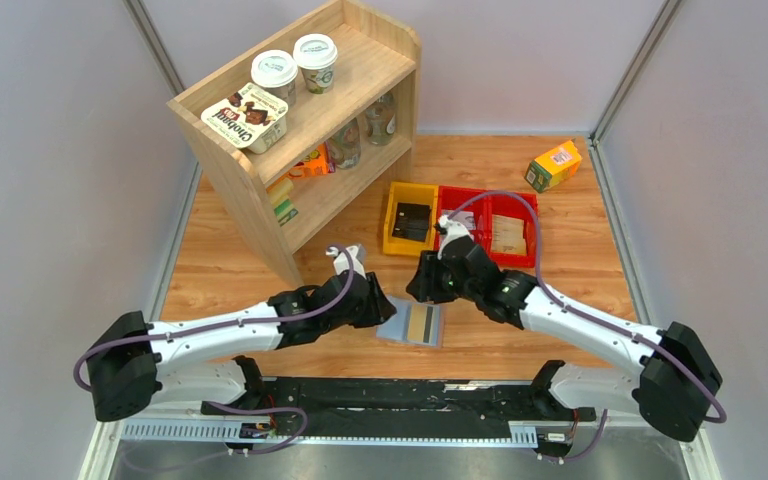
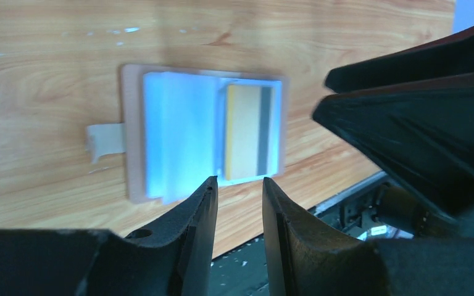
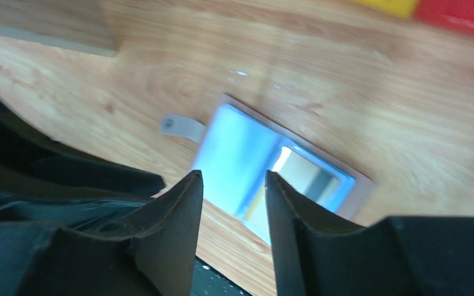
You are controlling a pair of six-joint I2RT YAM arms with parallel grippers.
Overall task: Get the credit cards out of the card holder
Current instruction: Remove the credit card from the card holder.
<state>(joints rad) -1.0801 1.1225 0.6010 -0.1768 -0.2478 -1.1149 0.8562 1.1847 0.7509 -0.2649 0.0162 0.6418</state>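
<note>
Card holder (image 1: 398, 322): lies open, 1 tan-yellow card (image 1: 422, 322) in its right panel; removal seemingly not started. Left gripper (image 2: 239, 185), right gripper (image 3: 233, 182): fingers slightly apart, empty

The card holder (image 1: 412, 323) lies by the counter's near edge, hemmed in by the left gripper (image 1: 388, 308) on its left and the right gripper (image 1: 420, 290) just behind. Bare wood lies to its right. A shelf (image 1: 300, 120) crowds the far-left corner, and plastic bins (image 1: 390, 218) stand mid-counter.
</note>
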